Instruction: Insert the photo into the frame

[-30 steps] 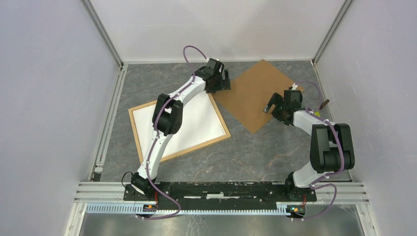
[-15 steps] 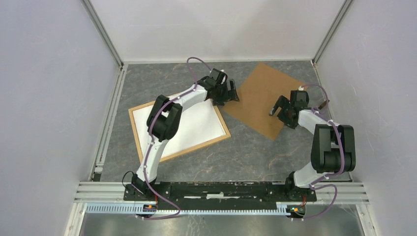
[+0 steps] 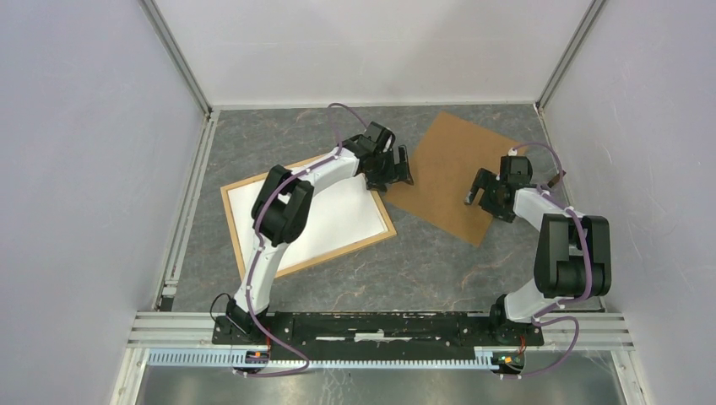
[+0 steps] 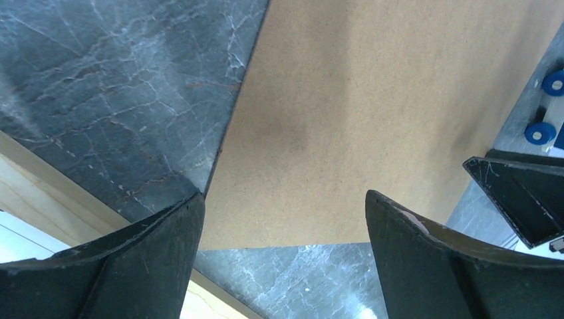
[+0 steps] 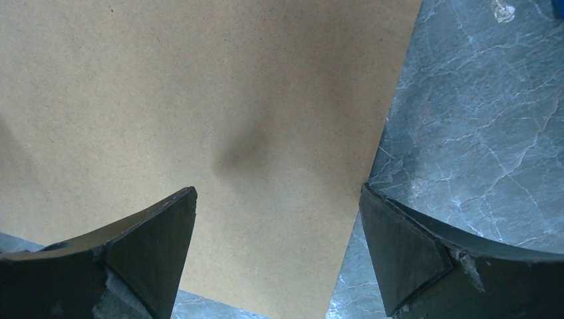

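Left gripper (image 3: 397,169) and right gripper (image 3: 478,187): jaws apart, empty, both over the brown board (image 3: 447,164).
Risk: a low finger snags the board's edge and shoves it against the frame (image 3: 346,245).
Frame lies flat, left-centre of the table (image 3: 439,270), under the left arm. Its long axis runs left-right, with the right end skewed away.
Photo not in view.

Over the last second the brown board (image 3: 443,164) has slid to the right and nearer the arms across the worktop (image 3: 439,270), turning a little. The left gripper (image 3: 398,169) has followed, moving right and nearer from the far edge of the board. The right gripper (image 3: 480,192) has shifted rightward too.
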Motion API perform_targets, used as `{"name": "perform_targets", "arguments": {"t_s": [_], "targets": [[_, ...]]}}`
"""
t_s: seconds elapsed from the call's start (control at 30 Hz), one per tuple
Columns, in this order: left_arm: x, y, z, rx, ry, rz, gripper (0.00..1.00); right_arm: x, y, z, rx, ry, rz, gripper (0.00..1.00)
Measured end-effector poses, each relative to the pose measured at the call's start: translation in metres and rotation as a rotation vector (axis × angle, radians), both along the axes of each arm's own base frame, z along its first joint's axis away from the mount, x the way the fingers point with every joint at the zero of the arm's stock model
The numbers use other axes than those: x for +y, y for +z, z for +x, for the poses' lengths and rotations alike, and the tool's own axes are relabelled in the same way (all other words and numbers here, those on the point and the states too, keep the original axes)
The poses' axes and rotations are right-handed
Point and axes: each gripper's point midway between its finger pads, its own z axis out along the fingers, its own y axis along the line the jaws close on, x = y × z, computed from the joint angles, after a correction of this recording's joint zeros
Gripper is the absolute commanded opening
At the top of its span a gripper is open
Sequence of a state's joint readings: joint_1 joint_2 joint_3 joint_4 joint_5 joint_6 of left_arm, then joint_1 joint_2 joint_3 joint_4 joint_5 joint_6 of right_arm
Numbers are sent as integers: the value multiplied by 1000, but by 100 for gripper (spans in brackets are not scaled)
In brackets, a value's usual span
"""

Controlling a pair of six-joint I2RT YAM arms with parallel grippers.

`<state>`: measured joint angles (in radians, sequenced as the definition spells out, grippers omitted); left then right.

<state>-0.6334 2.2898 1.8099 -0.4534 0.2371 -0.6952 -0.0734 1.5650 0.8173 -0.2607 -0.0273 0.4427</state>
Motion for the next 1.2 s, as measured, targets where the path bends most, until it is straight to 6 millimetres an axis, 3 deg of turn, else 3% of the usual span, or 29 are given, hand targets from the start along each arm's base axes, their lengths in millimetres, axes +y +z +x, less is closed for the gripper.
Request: {"name": "perform_targets", "arguments": {"t_s": [0.3, 0.6, 0.8, 0.93, 1.07, 1.2], "targets": [[-7, 4, -14, 60, -51, -53, 96, -1, 3, -2, -22, 19, 43, 98], [-12, 17, -28, 136, -29, -125, 97, -4, 3, -22, 6, 1, 48, 98], [-50, 76, -58, 130, -120, -280, 97, 25, 7, -27, 11, 63, 162, 98], [-62, 108, -78, 90, -175, -335, 98, 29, 7, -30, 20, 65, 178, 98], [-54, 109, -68, 44, -180, -267, 100, 22, 5, -37, 46, 41, 143, 98], [-36, 99, -27, -66, -160, -102, 100, 11, 2, -50, 105, -9, 92, 98]]}}
